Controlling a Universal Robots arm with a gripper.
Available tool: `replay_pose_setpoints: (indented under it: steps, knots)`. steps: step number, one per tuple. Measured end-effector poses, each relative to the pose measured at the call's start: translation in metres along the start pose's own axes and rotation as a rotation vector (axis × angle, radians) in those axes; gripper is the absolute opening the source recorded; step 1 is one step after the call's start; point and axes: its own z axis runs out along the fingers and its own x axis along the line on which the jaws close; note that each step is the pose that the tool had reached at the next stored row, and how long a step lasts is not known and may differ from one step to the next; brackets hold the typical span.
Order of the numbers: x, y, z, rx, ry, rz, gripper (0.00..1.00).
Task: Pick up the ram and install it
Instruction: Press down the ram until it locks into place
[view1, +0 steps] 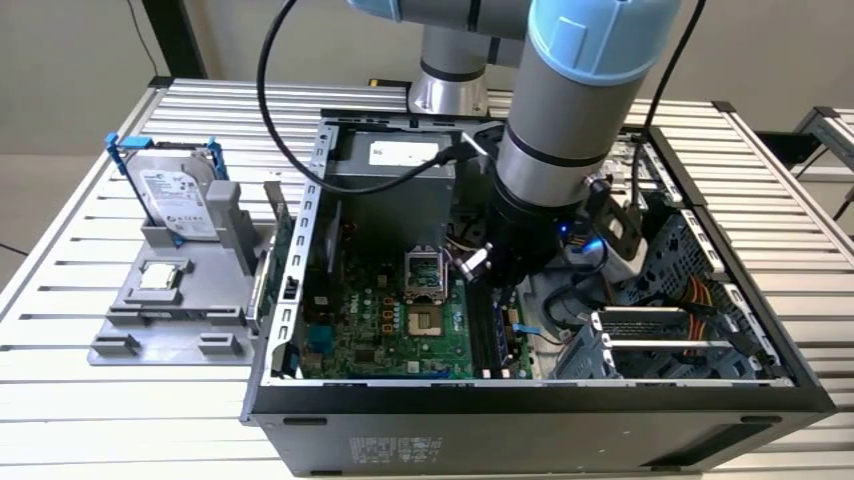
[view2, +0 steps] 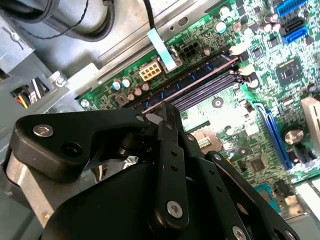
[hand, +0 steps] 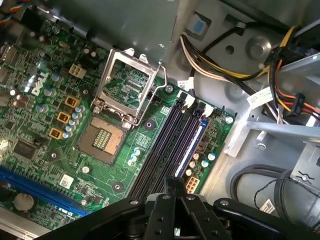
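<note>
While I watched the exterior view, the gripper (view1: 497, 282) sat over the motherboard's memory slots (hand: 172, 145); I couldn't tell the ram's position or its grasp.

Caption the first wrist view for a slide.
The hand hovers over the motherboard's memory slots, beside the open processor socket inside the computer case.
</note>
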Motion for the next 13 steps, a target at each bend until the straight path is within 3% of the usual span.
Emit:
replay_pose_setpoints:
  steps: [13]
  knots:
    - [-0.0012, -0.0005, 0.0001, -0.0038, 0.0001, -0.085, 0.0]
